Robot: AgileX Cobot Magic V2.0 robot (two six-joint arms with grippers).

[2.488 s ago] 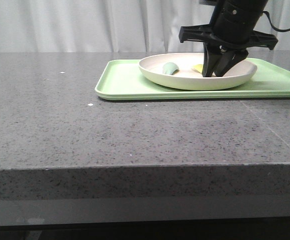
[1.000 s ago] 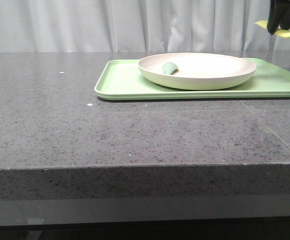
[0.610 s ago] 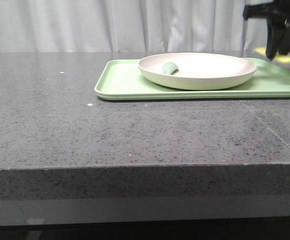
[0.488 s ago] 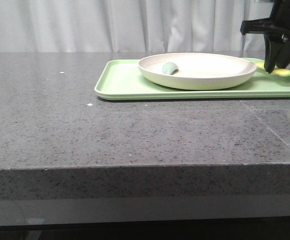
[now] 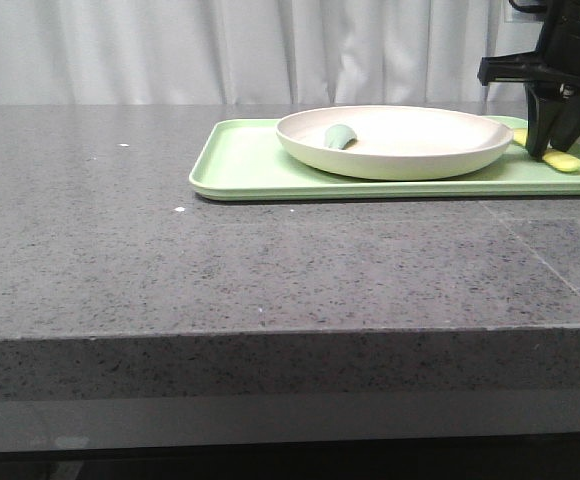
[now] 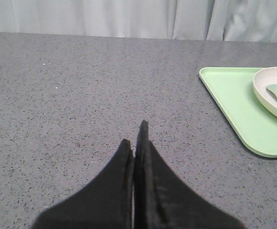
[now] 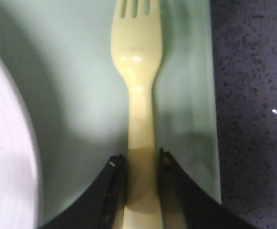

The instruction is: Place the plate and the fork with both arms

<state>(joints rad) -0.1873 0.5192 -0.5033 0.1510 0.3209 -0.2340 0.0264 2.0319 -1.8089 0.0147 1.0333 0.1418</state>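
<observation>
Fork [image 7: 139, 119] lies low over the green tray [image 5: 270, 165], at the plate's [image 5: 395, 140] three o'clock, handle pinched in the right gripper [image 5: 555, 150], tines pointing straight away from it. Bare tray strip beside the rim leaves little room. Left gripper [image 6: 134, 157], fingers pressed together, hangs well apart over the grey counter [image 5: 220, 270].

In the front view, the flat rectangular light-green tray [image 5: 260, 165] runs off the right edge, and the black right gripper [image 5: 553, 150] hides the middle of the small pale-yellow plastic fork [image 5: 564, 160], both ends showing. The muted grey-green utensil [image 5: 340, 137] sits half hidden behind the rim of the large round cream-white plate [image 5: 395, 160]. In the right wrist view, the fork's tine tips are cropped and the plate is a blurred sliver.
</observation>
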